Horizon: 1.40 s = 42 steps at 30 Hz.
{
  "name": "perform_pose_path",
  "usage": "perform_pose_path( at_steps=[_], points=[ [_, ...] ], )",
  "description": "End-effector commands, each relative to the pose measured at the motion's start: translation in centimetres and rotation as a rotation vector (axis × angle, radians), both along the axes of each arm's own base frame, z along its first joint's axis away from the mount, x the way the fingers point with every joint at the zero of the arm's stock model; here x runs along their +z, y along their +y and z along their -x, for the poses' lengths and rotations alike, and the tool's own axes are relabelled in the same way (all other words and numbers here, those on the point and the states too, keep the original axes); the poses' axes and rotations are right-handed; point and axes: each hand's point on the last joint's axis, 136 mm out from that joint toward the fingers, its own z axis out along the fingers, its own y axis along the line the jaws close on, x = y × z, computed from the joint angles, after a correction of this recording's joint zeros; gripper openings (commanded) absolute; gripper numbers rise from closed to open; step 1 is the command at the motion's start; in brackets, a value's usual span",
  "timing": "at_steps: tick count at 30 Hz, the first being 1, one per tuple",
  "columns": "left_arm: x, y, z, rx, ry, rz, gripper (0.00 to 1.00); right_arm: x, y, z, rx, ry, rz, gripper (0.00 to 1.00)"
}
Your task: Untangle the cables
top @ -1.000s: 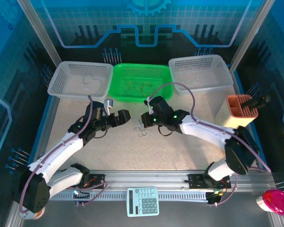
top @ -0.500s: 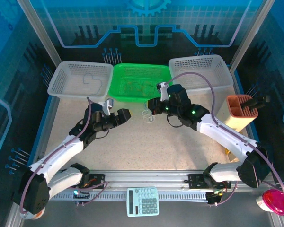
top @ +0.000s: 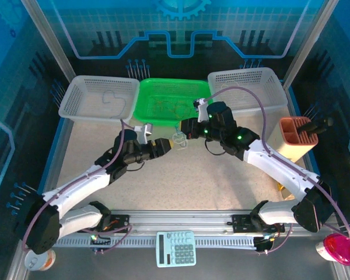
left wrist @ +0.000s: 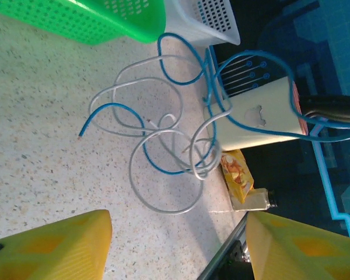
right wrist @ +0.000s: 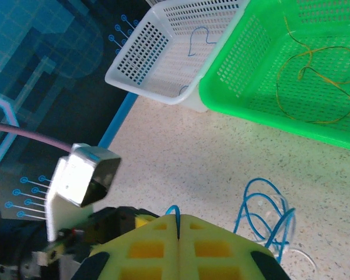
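Speckled beige tabletop (top: 186, 175), blue circuit-patterned walls (top: 181, 29) (gear motif (top: 184, 7) at top), aluminium frame posts (top: 46, 41)

Calculator (top: 175, 247), orange holder (top: 291, 137), green basket (right wrist: 236, 73)

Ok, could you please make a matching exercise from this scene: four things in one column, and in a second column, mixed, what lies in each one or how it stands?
Things:
1. green basket
2. left white basket
3. right tool
4. left tool

States:
A. open, facing the tangle
B. a yellow cable lies in it
C. shut on a blue cable
D. a curled blue cable lies in it

Pairs: 1-B, 2-D, 3-C, 4-A
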Motion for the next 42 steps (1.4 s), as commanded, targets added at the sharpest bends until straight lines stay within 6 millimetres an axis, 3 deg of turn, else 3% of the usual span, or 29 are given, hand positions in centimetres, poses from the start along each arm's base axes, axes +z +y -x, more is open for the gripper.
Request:
perform_pose_path(
  at_steps=[1, 7, 10, 22, 32, 38, 42],
  points=[
    [1.5, -0.9, -0.8, -0.006, -0.064, 0.011, 0.60, 1.5, 0.5, 0.2, 0.017, -0.018, -0.051, 0.00],
    [1.7, -1.4, -1.5, -0.008, -0.089, 0.010, 0.57, 1.4, 1.3, 1.2, 0.043, -0.010, -0.063, 0.00],
    [1.7, -1.8, -1.8, -0.018, -0.091, 0.015, 0.50, 1.1, 1.6, 1.5, 0.050, -0.006, -0.054, 0.00],
    [-0.2, -2.0, -2.6, -0.008, -0.079, -0.013, 0.00, 2.2, 0.0, 0.9, 0.012, -0.027, -0.046, 0.00],
    [-3.9, -0.2, -2.3, 0.046, -0.022, -0.101, 0.00, 4.8, -3.8, -0.9, -0.069, -0.071, -0.061, 0.00],
    [-7.6, 1.9, -1.6, 0.104, 0.059, -0.154, 0.00, 8.9, -8.7, -2.0, -0.187, -0.145, -0.101, 0.00],
    [-9.0, 2.9, -1.1, 0.128, 0.084, -0.169, 0.00, 11.5, -11.4, -2.2, -0.246, -0.190, -0.135, 0.00]
  ],
)
